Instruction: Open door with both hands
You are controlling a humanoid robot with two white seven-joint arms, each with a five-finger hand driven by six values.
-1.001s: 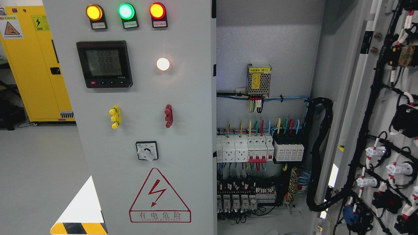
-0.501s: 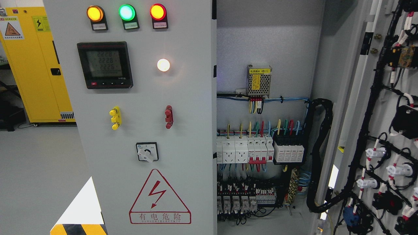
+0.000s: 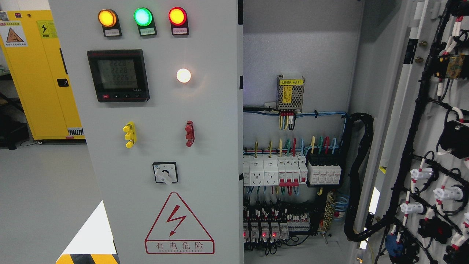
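Grey left door (image 3: 205,110) stands shut; right door (image 3: 432,128) is swung open, wiring exposed.

Left door (image 3: 205,110): standing shut across the left and centre of the frame, its amber, green and red lamps (image 3: 142,16) glowing at top.
Meter (image 3: 118,75): showing digits, upper left of that door.
Right door (image 3: 432,146): hanging open at the right edge, wiring harness showing.
Cabinet interior (image 3: 293,176): breakers and coloured wires showing, centre right.
Yellow cabinet (image 3: 33,73): standing at far left.

Single head view, level and close, facing the closed left door (image 3: 161,146), open cabinet interior (image 3: 296,146) at right
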